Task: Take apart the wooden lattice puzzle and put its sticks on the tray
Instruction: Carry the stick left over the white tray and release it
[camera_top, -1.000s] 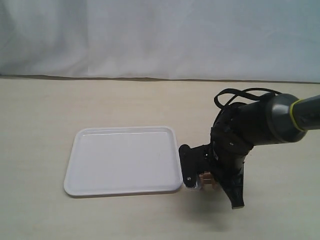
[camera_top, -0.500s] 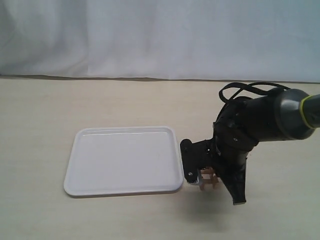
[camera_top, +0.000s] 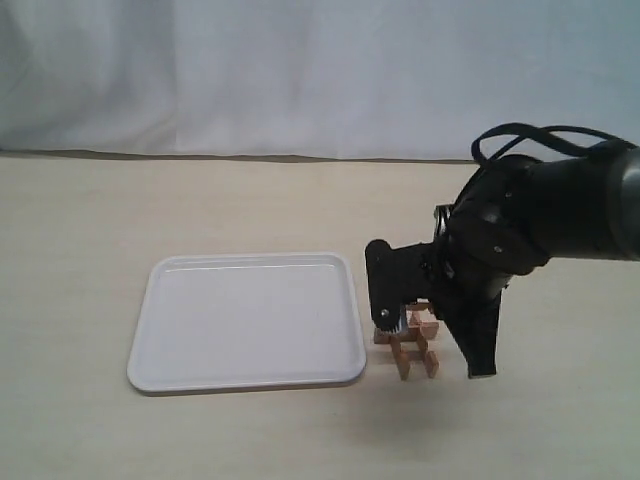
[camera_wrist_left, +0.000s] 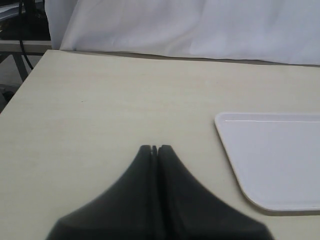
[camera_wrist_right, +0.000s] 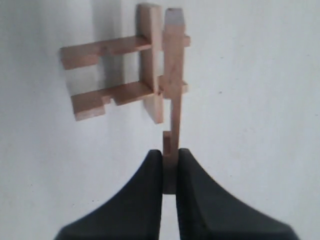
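Because the right gripper (camera_wrist_right: 170, 159) is clenched on only the very end of one notched stick (camera_wrist_right: 172, 75), the hold looks thin. A sideways tug could let the stick pivot between the pads or slip out. That stick is lifted clear of the two crosspieces (camera_wrist_right: 107, 45). So a pull would likely not drag the whole wooden lattice puzzle (camera_top: 408, 348) along.

Nothing braces the rest of the grid. The left gripper (camera_wrist_left: 154, 148) is closed on nothing over bare table (camera_top: 100, 220), and the puzzle is absent from its view.

The puzzle lies just beside the white tray (camera_top: 250, 320), off its near right corner, and the tray holds no sticks. The grid rests on the table.
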